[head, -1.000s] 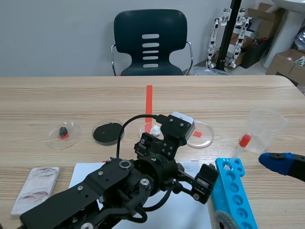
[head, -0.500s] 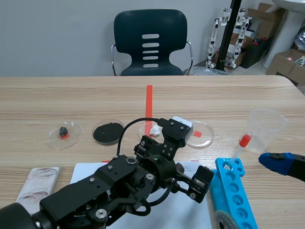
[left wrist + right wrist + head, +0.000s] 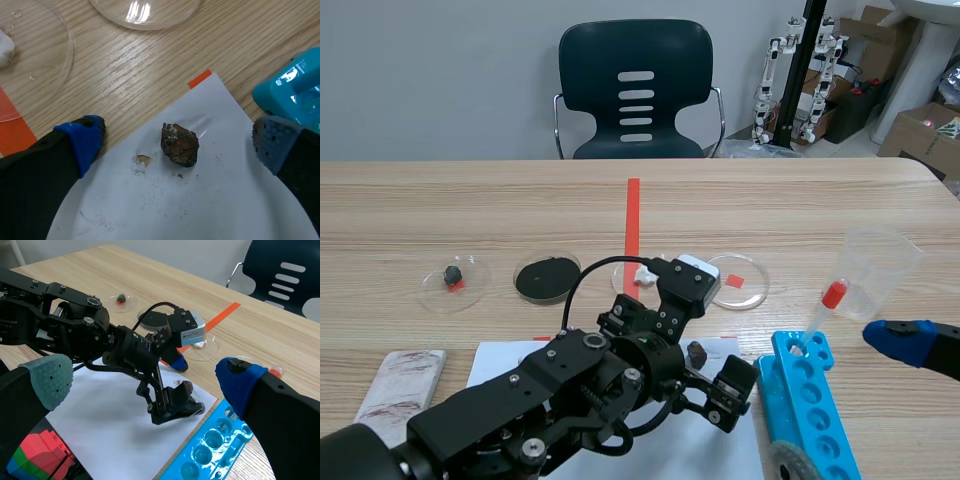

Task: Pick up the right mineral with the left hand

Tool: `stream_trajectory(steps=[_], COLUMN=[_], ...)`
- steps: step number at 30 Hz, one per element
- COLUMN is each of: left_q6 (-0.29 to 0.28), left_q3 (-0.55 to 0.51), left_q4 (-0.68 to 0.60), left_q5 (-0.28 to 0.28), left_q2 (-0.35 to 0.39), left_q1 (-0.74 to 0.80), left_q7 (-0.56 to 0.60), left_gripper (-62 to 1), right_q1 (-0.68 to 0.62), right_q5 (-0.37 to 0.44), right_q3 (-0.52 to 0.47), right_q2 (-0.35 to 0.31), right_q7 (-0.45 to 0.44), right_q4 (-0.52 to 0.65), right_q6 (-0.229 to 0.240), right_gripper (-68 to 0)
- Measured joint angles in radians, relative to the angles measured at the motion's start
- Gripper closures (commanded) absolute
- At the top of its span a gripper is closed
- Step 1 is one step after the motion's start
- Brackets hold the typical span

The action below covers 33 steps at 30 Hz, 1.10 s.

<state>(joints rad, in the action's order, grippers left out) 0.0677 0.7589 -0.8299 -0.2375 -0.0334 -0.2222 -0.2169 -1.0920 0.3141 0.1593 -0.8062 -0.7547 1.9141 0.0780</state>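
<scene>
Your left tool (image 3: 178, 142) has come down and drawn back toward the robot over the last second, uncovering the dark brown mineral (image 3: 180, 145) in the scene view. Its fingers stand wide apart, one on each side of the mineral, and neither touches it. The mineral lies on the white paper sheet (image 3: 210, 210) near its far corner, close to the blue tube rack (image 3: 292, 85) on the bench (image 3: 150, 70). Your right tool (image 3: 144, 381) is spread wide too, holding nothing.

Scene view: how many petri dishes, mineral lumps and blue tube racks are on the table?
Petri dishes: 4
Mineral lumps: 3
Blue tube rack: 1
Total: 8
</scene>
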Motion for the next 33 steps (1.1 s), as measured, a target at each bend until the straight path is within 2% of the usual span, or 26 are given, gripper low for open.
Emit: stream_trajectory(steps=[4,12,15,19,30,33], left_q6=[0.000,0.000,0.000,0.000,0.000,0.000], left_q3=[0.000,0.000,0.000,0.000,0.000,0.000], left_q4=[0.000,0.000,0.000,0.000,0.000,0.000], left_q5=[0.000,-0.010,-0.010,-0.010,-0.008,-0.009], left_q2=[0.000,0.000,0.000,0.000,0.000,0.000], left_q1=[0.000,0.000,0.000,0.000,-0.005,-0.005], left_q7=[-0.003,-0.003,-0.004,-0.019,-0.047,-0.047], left_gripper=[-46.3,-35.4,-32.2,-31.6,-12.3,-10.0], right_q1=[0.000,0.000,0.000,0.000,0.000,0.000], right_q5=[0.000,0.000,0.000,0.000,0.000,0.000], right_q3=[0.000,0.000,0.000,0.000,0.000,0.000], right_q2=[0.000,0.000,0.000,0.000,0.000,0.000], right_q7=[0.000,0.000,0.000,0.000,0.000,0.000], right_q4=[0.000,0.000,0.000,0.000,0.000,0.000], right_q6=[0.000,0.000,0.000,0.000,0.000,0.000], right_gripper=[-59.1,-59.1,-59.1,-59.1,-59.1,-59.1])
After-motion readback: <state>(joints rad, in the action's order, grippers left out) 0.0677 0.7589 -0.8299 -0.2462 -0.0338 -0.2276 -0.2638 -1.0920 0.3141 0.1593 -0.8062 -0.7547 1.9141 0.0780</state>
